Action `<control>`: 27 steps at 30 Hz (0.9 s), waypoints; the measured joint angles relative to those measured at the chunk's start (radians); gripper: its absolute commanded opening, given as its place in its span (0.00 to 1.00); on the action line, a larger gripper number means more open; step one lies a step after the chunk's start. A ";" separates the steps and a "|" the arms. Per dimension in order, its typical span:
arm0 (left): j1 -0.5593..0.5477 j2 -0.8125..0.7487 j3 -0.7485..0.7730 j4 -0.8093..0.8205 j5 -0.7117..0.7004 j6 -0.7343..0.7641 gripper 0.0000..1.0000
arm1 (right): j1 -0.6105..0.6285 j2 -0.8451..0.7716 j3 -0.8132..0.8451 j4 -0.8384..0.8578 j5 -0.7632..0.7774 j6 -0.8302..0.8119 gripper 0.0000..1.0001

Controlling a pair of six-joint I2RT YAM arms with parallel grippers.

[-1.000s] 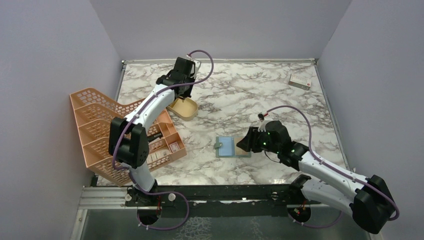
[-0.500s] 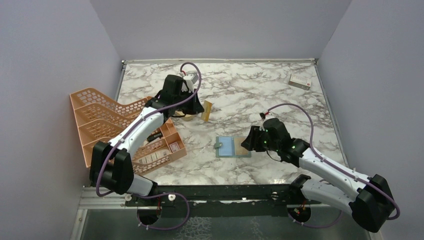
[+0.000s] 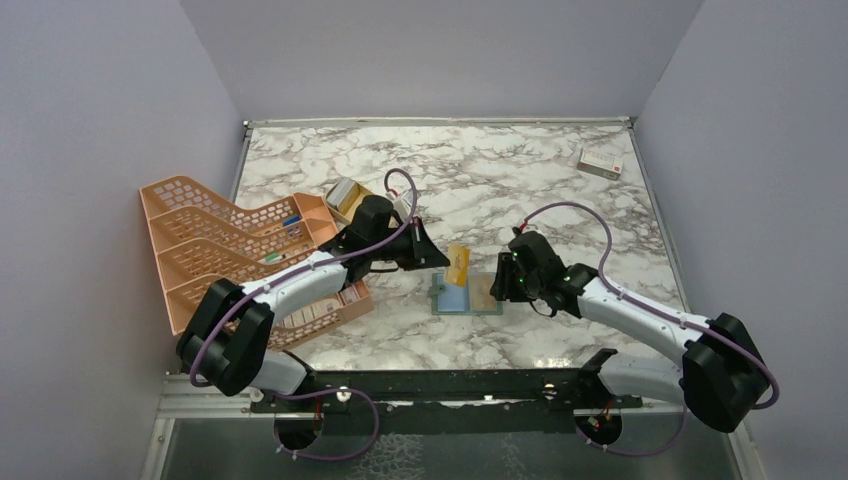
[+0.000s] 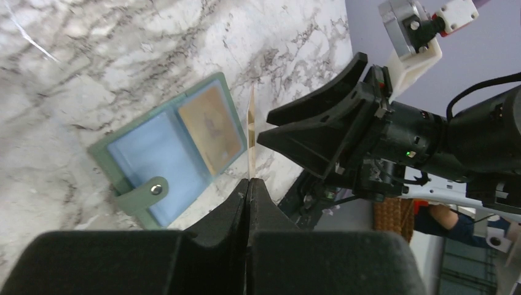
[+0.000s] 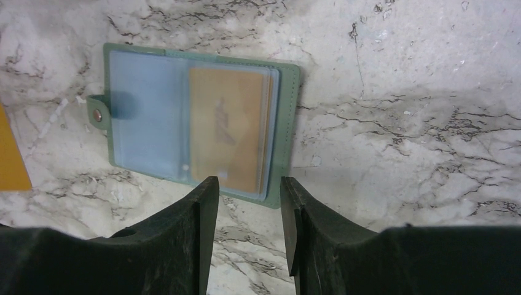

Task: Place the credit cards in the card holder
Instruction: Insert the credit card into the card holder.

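The card holder lies open on the marble table, green rim, pale blue left face, tan card under its right sleeve. It also shows in the left wrist view. My left gripper is shut on a tan-orange credit card, held on edge just above the holder's left half; the card shows edge-on in the left wrist view, and its corner shows in the right wrist view. My right gripper is open and empty, hovering at the holder's right edge, its fingers just short of the rim.
An orange mesh organizer stands at the left with small items in its compartments. A gold tin sits behind the left arm. A white box with a red mark lies at the far right corner.
My left arm swung from the gold tin toward the holder, carrying the card down and right. My right gripper lowered at the holder's right edge.
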 measured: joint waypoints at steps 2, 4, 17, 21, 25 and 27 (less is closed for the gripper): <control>-0.019 0.015 -0.026 0.042 -0.001 -0.044 0.00 | 0.000 0.028 0.000 0.010 0.000 0.000 0.40; -0.038 0.036 -0.047 0.065 -0.006 -0.073 0.00 | 0.000 0.053 0.000 0.023 0.000 -0.001 0.39; -0.085 0.148 -0.094 0.142 -0.046 -0.159 0.00 | 0.000 0.157 -0.034 0.117 -0.004 -0.004 0.31; -0.097 0.169 -0.100 0.164 -0.053 -0.168 0.00 | 0.000 0.156 -0.043 0.139 -0.006 -0.002 0.30; -0.103 0.201 -0.106 0.172 -0.055 -0.176 0.00 | 0.000 0.155 -0.054 0.165 -0.010 0.005 0.29; -0.104 0.211 -0.106 0.174 -0.057 -0.180 0.00 | 0.000 0.154 -0.060 0.176 -0.011 0.008 0.28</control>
